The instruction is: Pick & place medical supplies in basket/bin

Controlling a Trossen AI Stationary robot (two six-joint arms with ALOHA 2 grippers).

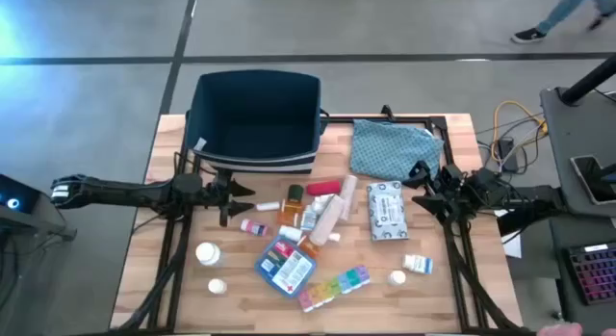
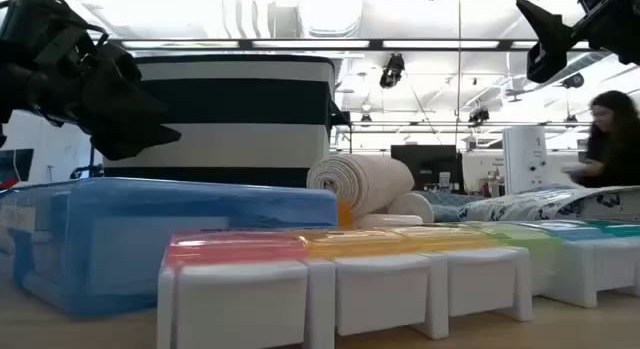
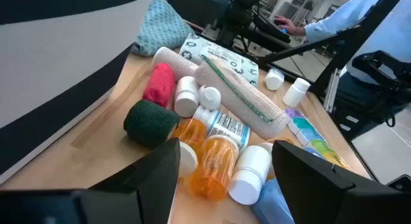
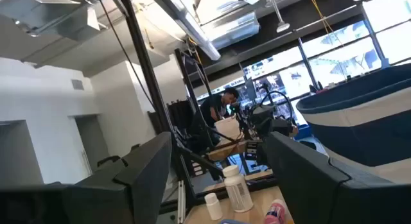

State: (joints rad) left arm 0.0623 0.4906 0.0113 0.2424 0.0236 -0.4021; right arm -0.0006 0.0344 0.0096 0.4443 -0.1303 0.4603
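The medical supplies lie in a loose heap at mid-table: orange pill bottles (image 3: pixel 212 153), a long beige bandage roll (image 1: pixel 327 220), a dark green roll (image 3: pixel 151 121), a red roll (image 3: pixel 159 83), the white wipes packet (image 1: pixel 384 209), the blue first-aid pouch (image 1: pixel 286 266) and the rainbow pill organizer (image 1: pixel 335 286). The navy bin (image 1: pixel 255 119) stands at the far edge. My left gripper (image 1: pixel 245 203) hangs open just left of the heap, above the table. My right gripper (image 1: pixel 419 189) hovers open right of the wipes packet, raised (image 2: pixel 560 29).
A teal patterned cloth pouch (image 1: pixel 390 148) lies right of the bin. White bottles (image 1: pixel 207 253) stand near the table's near left; a small white bottle (image 1: pixel 397 276) and a box (image 1: pixel 418 264) sit near right. A person walks beyond the table (image 2: pixel 605 139).
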